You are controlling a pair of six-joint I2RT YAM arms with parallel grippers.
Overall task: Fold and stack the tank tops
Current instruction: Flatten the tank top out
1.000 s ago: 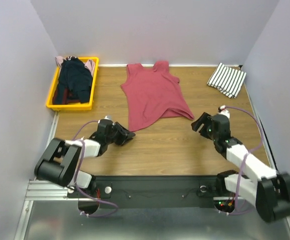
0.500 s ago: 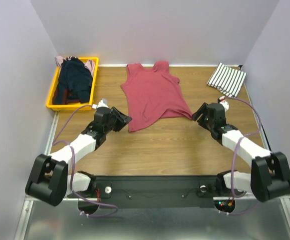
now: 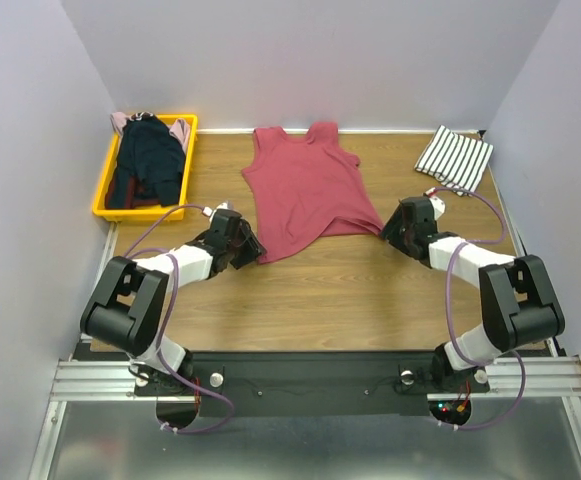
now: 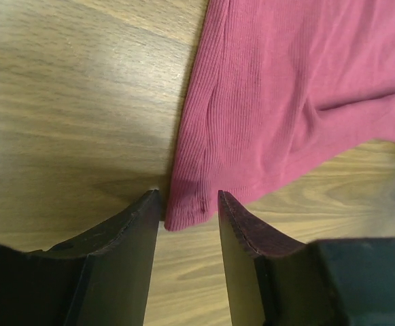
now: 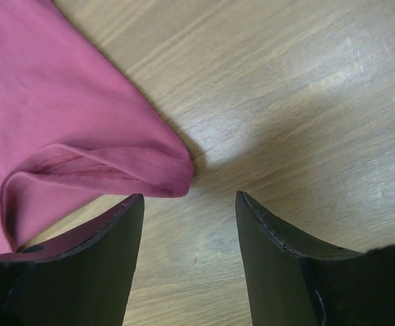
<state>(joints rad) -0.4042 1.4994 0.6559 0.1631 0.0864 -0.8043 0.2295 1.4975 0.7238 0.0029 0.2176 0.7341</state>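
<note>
A dark red tank top lies spread on the wooden table, neck toward the back wall. My left gripper is open at its bottom left corner; in the left wrist view that corner sits just between the fingertips of the left gripper. My right gripper is open at the bottom right corner; in the right wrist view that folded corner lies just ahead of the right gripper. A folded white tank top with black stripes lies at the back right. Dark navy tops and pale pink tops sit in the yellow bin.
A yellow bin stands at the back left of the table. Pale walls close in the left, back and right sides. The arm bases sit on a black rail at the near edge.
Both grippers have shifted only a little at the bottom corners of the red top, the left at its left corner, the right at its right corner.
</note>
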